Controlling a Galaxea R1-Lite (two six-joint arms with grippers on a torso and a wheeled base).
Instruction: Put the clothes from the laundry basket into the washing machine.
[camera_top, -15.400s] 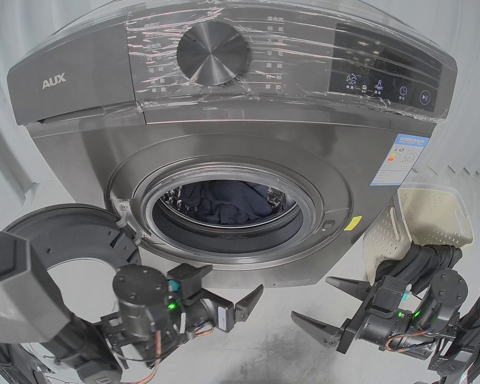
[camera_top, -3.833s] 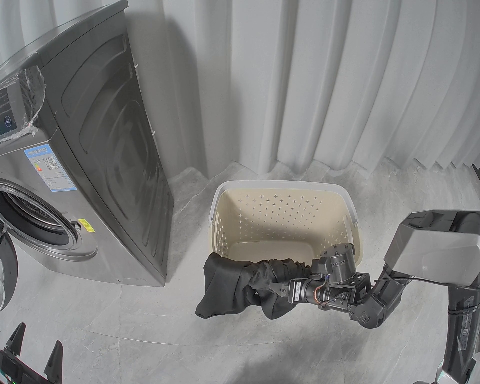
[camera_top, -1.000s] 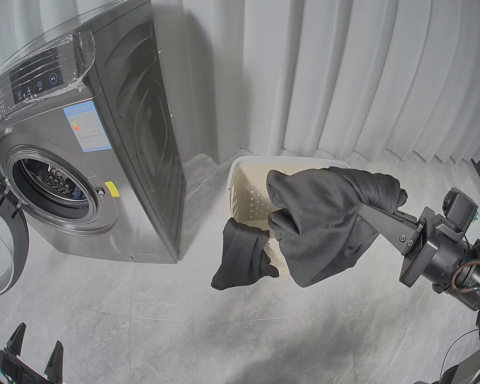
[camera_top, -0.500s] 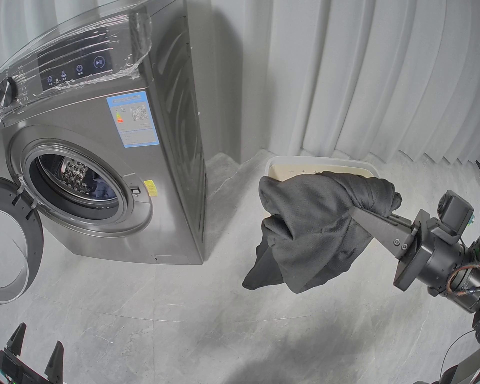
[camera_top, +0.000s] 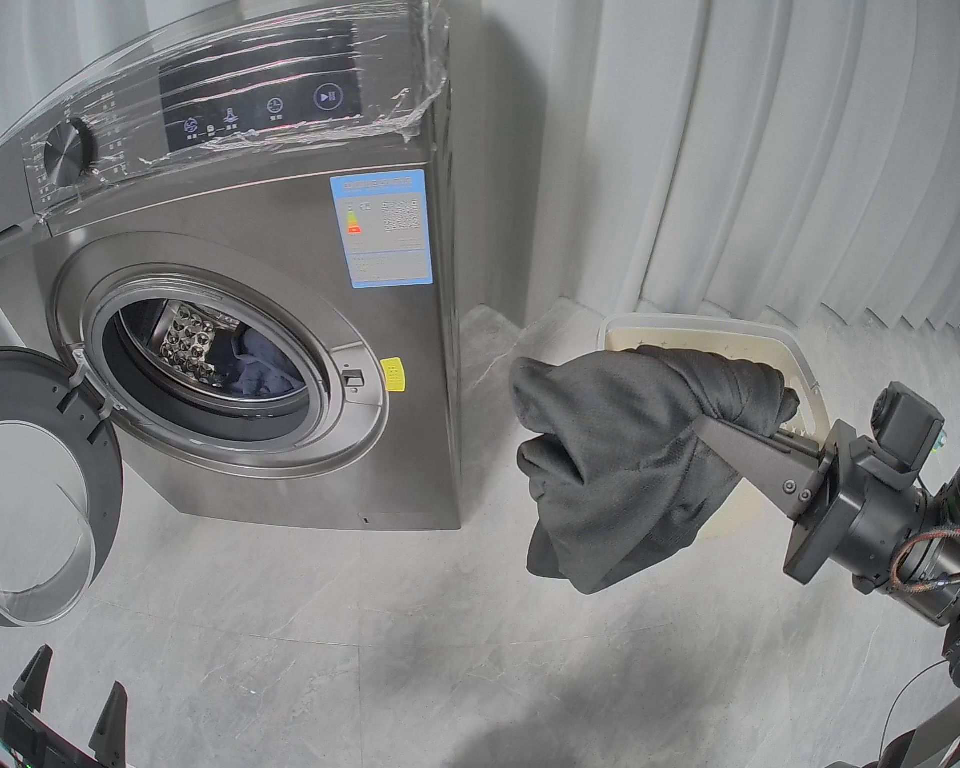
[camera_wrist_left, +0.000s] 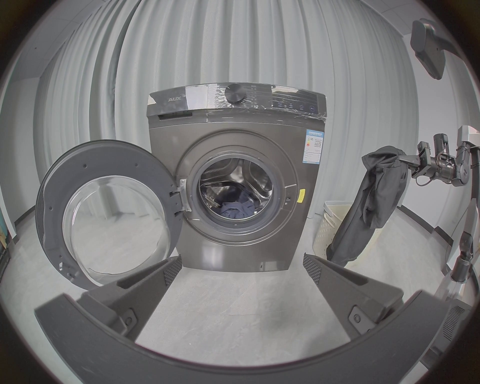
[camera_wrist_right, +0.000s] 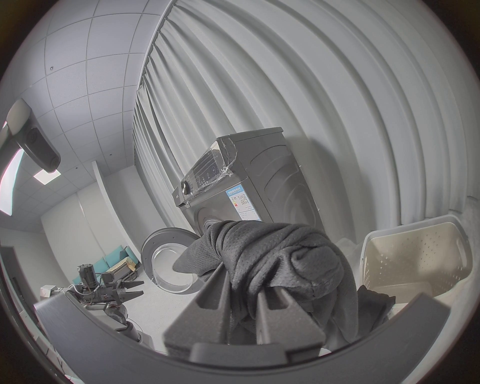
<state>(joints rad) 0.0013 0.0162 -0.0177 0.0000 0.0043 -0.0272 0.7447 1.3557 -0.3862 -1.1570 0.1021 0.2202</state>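
Head view, right gripper (camera_top: 715, 432): clamped on the bunched top of the dark garment (camera_top: 620, 470), which hangs in the air in front of the laundry basket (camera_top: 700, 325).
Head view, route: probably leftward to the washing machine (camera_top: 300, 200); its door (camera_top: 50, 490) stands wide.
Left wrist view, left gripper (camera_wrist_left: 240, 262): spread, empty, raised, facing the drum (camera_wrist_left: 235, 192).
Left wrist view, tail: hangs long, so carry high and feed it in first.
Right wrist view, hold: 2 fingers (camera_wrist_right: 215, 300) pinch 1 thick fold; release only deep inside.
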